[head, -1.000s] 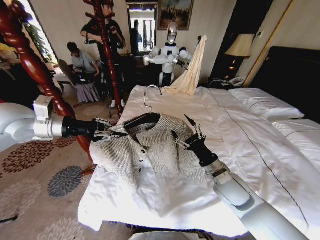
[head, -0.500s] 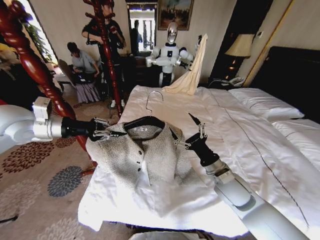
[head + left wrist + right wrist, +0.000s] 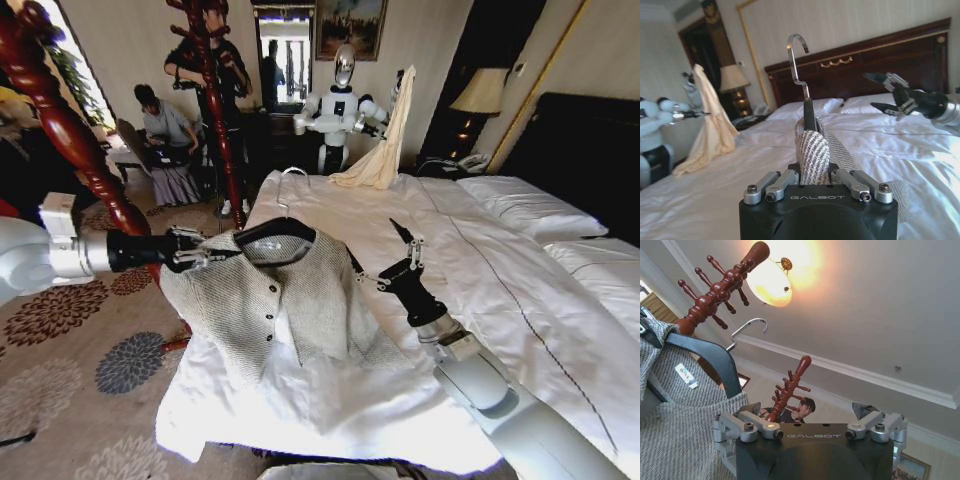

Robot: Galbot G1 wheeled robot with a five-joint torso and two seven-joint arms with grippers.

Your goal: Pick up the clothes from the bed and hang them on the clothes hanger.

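The clothes (image 3: 290, 300), a grey-beige tweed jacket, hang on the black clothes hanger (image 3: 272, 231) above the near left corner of the bed (image 3: 500, 270). The jacket's lower part still rests on the white duvet. My left gripper (image 3: 212, 258) is shut on the jacket's shoulder at the hanger's end; in the left wrist view the tweed (image 3: 812, 152) is pinched in the left gripper (image 3: 812, 176) under the metal hook (image 3: 797, 55). My right gripper (image 3: 402, 252) stands open just beside the other shoulder, not touching. In the right wrist view the right gripper (image 3: 807, 411) holds nothing, with the jacket (image 3: 680, 435) beside it.
A dark red wooden coat stand (image 3: 60, 130) rises at my left, a second post (image 3: 212, 100) behind it. Another robot (image 3: 340, 100) holds a cream garment (image 3: 385, 135) at the bed's far end. Pillows (image 3: 520, 200) lie by the dark headboard (image 3: 590, 150). Patterned carpet lies left of the bed.
My left gripper has drawn the hanger and jacket up and to the left, so the jacket hangs more upright. My right gripper has opened wider and barely moved.
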